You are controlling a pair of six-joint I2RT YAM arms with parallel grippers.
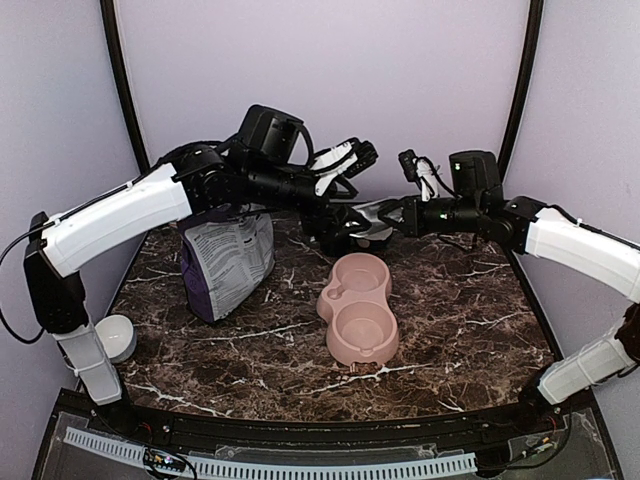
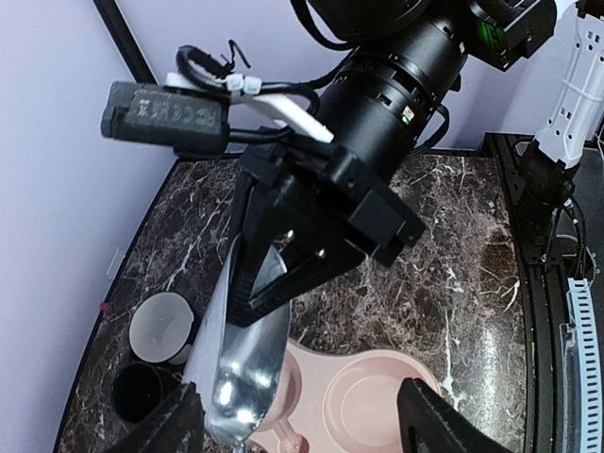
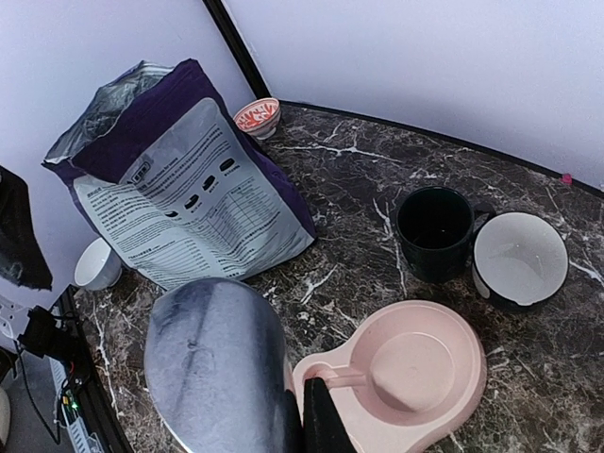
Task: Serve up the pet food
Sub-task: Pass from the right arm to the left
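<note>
1. The white bowl [image 1: 118,335] sits nearest, at the left edge of the counter [image 1: 470,330], well apart from everything else.
2. The pink double bowl [image 1: 358,305] lies flat a little right of the counter's middle. One well points toward the near edge and the other toward the far edge. Both wells show only their pink floors.
3. The purple-and-grey printed bag [image 1: 228,260] stands upright toward the left edge. It is left of the pink double bowl and apart from it, and its silver top is crumpled.
4. The right gripper [image 2: 269,283] reaches in from the right edge, its fingers clenched on the handle of a metal scoop [image 2: 250,368]. The scoop hangs in the air by the far end of the pink double bowl with its tip sloping downward. Its hollow shows shiny metal.
5. The left gripper [image 2: 302,415] comes in from the left edge and faces the scoop. Its fingers are spread and released, with nothing grasped between them. The scoop's tip lies close to one finger, but whether they touch cannot be told.
6. A black mug [image 3: 434,231] and a dark bowl with a white inside [image 3: 519,257] stand just beside each other near the far edge, beyond the pink double bowl.
7. A small red-patterned bowl [image 3: 257,115] rests in the far left corner, behind the bag.
8. The pet food cannot be made out in any view, so where it lies cannot be told.
</note>
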